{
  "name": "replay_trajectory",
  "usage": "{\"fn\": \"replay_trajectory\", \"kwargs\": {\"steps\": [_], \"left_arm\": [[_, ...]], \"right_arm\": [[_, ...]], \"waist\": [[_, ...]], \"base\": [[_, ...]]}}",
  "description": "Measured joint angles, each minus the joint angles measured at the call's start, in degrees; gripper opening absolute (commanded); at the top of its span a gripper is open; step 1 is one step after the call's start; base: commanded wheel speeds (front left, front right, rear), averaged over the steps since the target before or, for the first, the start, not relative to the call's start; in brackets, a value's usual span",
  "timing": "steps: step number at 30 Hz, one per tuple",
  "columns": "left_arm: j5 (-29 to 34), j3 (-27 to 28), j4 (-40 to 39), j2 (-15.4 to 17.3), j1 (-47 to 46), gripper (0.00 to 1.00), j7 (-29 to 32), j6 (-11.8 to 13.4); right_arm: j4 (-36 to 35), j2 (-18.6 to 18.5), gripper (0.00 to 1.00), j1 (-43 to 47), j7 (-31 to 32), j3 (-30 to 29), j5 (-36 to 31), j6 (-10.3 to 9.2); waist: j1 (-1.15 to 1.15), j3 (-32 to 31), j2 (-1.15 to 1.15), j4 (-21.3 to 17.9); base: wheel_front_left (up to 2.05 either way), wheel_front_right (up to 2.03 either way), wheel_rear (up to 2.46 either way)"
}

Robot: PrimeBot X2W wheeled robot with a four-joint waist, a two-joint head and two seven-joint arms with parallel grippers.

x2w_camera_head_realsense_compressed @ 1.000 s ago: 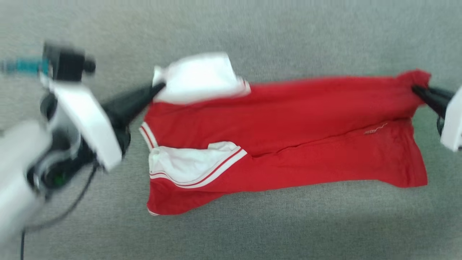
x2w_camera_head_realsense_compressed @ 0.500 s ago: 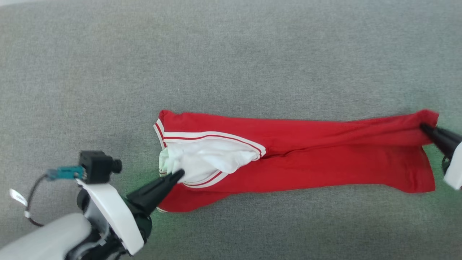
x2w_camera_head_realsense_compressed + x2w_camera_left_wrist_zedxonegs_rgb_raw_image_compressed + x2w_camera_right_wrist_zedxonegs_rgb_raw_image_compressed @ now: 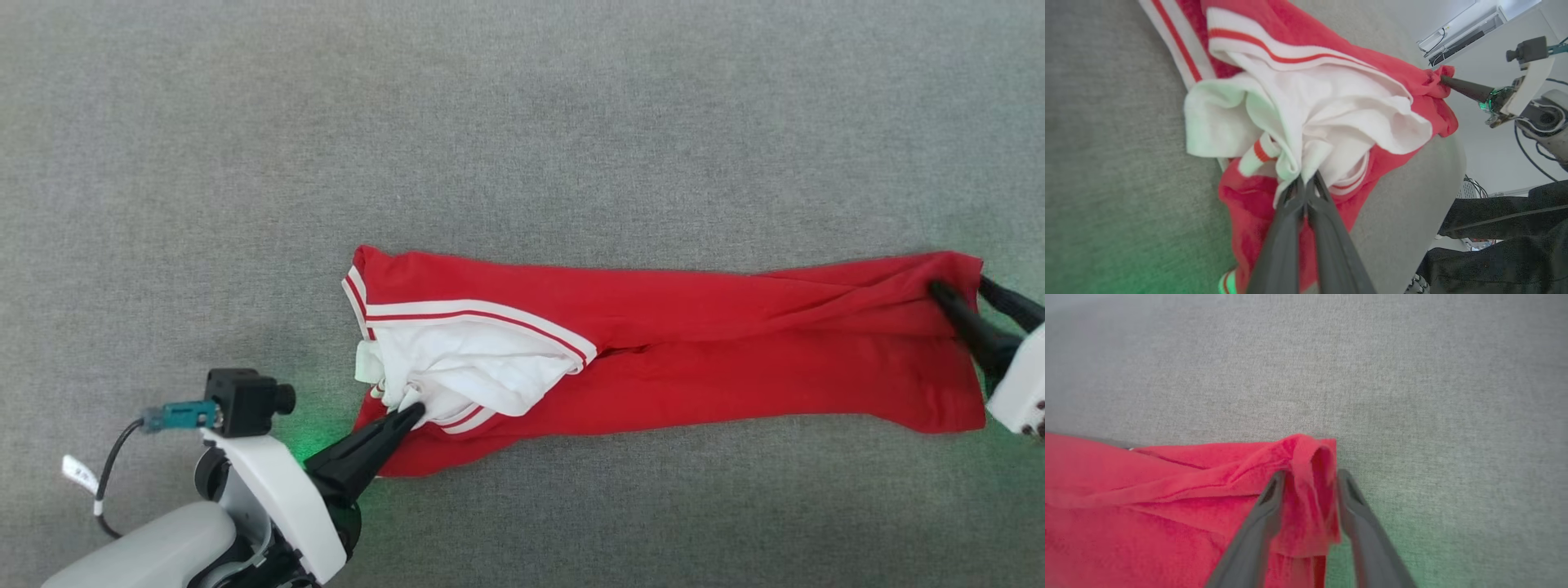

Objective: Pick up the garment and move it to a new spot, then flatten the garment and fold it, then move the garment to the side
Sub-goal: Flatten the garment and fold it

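The garment (image 3: 735, 359), red with a white striped-trim sleeve, lies in a long folded band across the grey cloth surface. My left gripper (image 3: 412, 408) is shut on bunched white sleeve fabric at the band's left end. In the left wrist view its fingertips (image 3: 1294, 188) pinch the garment (image 3: 1331, 102). My right gripper (image 3: 959, 286) is at the band's far right corner with its fingers apart. In the right wrist view the right gripper (image 3: 1310, 475) stands open, with the garment's (image 3: 1147, 498) red corner standing loose between the fingers.
The grey cloth surface (image 3: 522, 122) stretches wide on every side of the garment. In the left wrist view its edge (image 3: 1453, 163) drops off at the right. Beyond it are dark shapes (image 3: 1494, 228), cables and a white unit (image 3: 1461, 32) on the wall.
My left gripper has carried the sleeve edge over from the far side toward the near side, folding the garment into a narrower band. My right gripper's fingers have just parted around the corner.
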Motion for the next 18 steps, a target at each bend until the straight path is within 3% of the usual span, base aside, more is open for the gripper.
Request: {"fn": "replay_trajectory", "kwargs": {"steps": [1,3,6,10,18], "left_arm": [[0.05,0.53,0.12,-0.09,0.45,0.62,-0.15,-0.01],[0.4,1.77,0.24,-0.23,1.55,0.99,-0.58,0.0],[1.32,5.06,-0.03,-0.83,3.84,1.0,-0.78,0.0],[3.97,13.41,0.09,-3.67,8.77,1.0,-0.79,0.0],[17.84,28.03,4.63,-12.32,19.32,1.0,-0.82,0.0]], "right_arm": [[-0.26,-0.07,1.0,0.42,-0.01,-0.52,0.6,0.0],[-0.86,-0.94,1.0,1.91,0.16,-1.12,1.34,0.0],[-1.22,-2.65,1.0,3.64,0.68,-2.71,2.58,0.0],[-1.07,-3.24,1.0,5.67,2.82,-4.21,4.52,0.0],[2.77,-3.09,1.0,7.02,7.12,-5.31,6.33,0.0]], "waist": [[0.0,-0.2,0.0,0.0],[0.0,-0.61,0.0,0.16],[0.0,-1.32,0.0,0.74],[0.0,-2.38,0.0,2.26],[0.0,-4.23,0.0,6.78]], "base": [[0.0,0.0,0.0],[0.0,0.0,0.0],[0.0,0.0,0.0],[0.0,0.0,0.0],[0.0,0.0,0.0]]}}
